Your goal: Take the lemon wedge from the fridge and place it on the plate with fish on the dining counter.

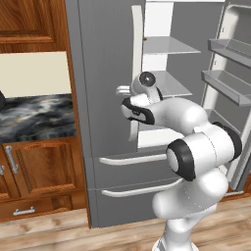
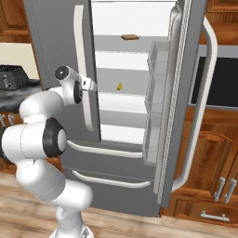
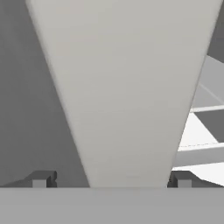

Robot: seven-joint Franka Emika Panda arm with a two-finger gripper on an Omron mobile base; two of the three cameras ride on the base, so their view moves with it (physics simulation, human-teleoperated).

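One lemon wedge lies beyond end effector.

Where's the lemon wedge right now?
In the right base view the lemon wedge sits on a middle shelf inside the open fridge, below the shelf with the flat brown item and right of the closed door's white handle.

Reddish-brown wooden cabinets above a light wood-plank floor.
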